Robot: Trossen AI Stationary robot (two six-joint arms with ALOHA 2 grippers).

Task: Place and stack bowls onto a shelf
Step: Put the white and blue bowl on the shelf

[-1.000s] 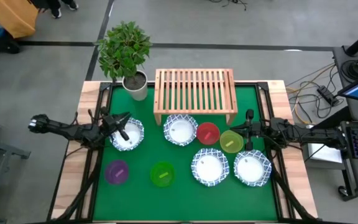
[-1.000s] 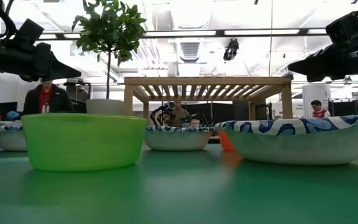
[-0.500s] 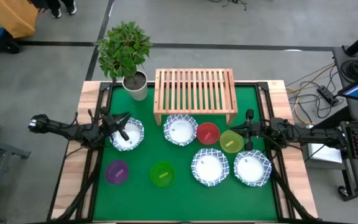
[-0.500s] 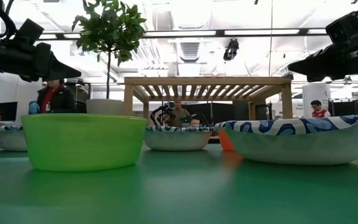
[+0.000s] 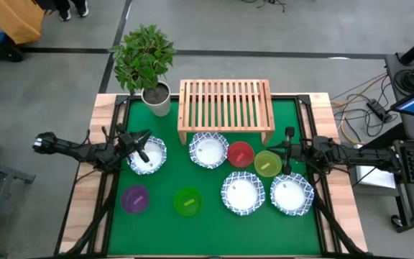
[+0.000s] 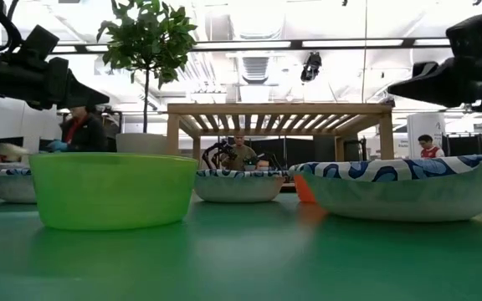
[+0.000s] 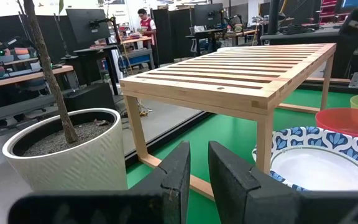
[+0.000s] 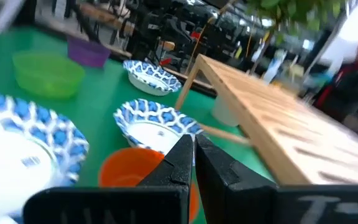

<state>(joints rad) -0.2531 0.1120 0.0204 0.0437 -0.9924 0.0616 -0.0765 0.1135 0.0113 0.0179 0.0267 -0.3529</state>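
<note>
The light-wood slatted shelf (image 5: 225, 108) stands on its short legs at the far middle of the green table. Four white bowls with blue rims rest on the mat: at the left (image 5: 153, 160), below the shelf (image 5: 208, 150), and two near the front right (image 5: 241, 193) (image 5: 291, 194). The red bowl (image 5: 240, 153) and yellow-green bowl (image 5: 267, 163) sit side by side. The green bowl (image 5: 187, 201) and purple bowl (image 5: 135, 198) are near the front left. My left gripper (image 5: 144, 150) hovers shut over the left white bowl. My right gripper (image 5: 283, 150) hovers shut beside the yellow-green bowl.
A white plant pot (image 5: 157, 97) with a leafy plant stands at the far left corner beside the shelf. The table has flat wooden sides (image 5: 85, 216). Bare green mat lies along the near edge (image 5: 207, 237). People stand in the room beyond the table (image 6: 78, 130).
My right arm has shifted slightly in place, as the low view shows. Both grippers stay shut and no bowl has moved.
</note>
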